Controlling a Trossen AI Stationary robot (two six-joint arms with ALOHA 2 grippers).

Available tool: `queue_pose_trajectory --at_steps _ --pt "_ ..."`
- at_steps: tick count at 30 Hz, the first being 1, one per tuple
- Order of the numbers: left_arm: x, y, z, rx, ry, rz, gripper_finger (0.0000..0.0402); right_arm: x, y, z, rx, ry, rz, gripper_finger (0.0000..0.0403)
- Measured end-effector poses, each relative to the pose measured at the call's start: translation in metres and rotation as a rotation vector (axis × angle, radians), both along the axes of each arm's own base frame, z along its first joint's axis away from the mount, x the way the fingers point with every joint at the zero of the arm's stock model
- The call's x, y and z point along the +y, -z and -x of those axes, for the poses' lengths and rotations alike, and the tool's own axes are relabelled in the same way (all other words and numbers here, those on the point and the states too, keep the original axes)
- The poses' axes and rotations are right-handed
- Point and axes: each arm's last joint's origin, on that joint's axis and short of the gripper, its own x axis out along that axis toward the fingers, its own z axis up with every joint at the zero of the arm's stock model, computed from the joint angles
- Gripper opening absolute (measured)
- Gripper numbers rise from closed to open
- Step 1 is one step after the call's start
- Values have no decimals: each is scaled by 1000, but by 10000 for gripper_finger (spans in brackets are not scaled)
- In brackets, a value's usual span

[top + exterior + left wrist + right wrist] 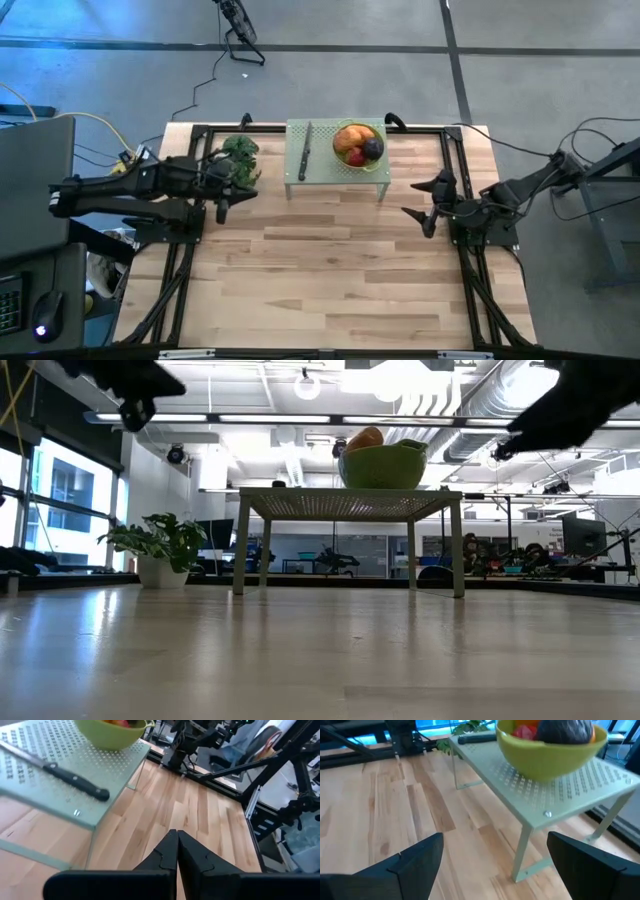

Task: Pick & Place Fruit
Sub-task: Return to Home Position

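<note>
— Now, how are the jaws of the left gripper (177, 834) found?
— They are pressed together, and nothing is held between them. The gripper is seen above the left side of the table (330, 270), just beside the leafy green bunch (241, 158).
— And the right gripper (495, 837)?
— Its jaws are spread wide apart and nothing is held. It is seen over the table's right side, near the right end of the shelf (325, 172) and pointed toward it.
— Where is the fruit (358, 145) to be found?
— It is gathered in the green bowl (550, 760), which is set on the right half of the pale green perforated shelf. An orange oblong piece (349, 137), a dark purple round one (565, 730) and a red one (524, 731) can be made out. Whatever lies beneath them is hidden.
— Is anything else laid on the shelf?
— A black-handled knife (62, 771) is laid flat on the left half, apart from the bowl.
— And the shelf itself?
— It is stood at the table's far edge, between the two arms.
</note>
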Motion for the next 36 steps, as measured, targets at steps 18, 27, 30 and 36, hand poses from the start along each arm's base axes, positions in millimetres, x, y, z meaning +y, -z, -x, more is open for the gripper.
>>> queue_pose_trajectory --at_steps 18,27,30,36 --pt "-6 67 47 -166 104 -146 3 -12 26 14 -267 -327 -48 350" --pt "-7 83 50 -154 133 -179 3 -26 47 11 -252 -254 -18 350" --pt "-6 83 48 -163 124 -181 3 -31 54 10 -245 -212 -12 350" --pt "-5 94 43 -162 109 -178 3 -37 63 9 -221 -156 -9 350"
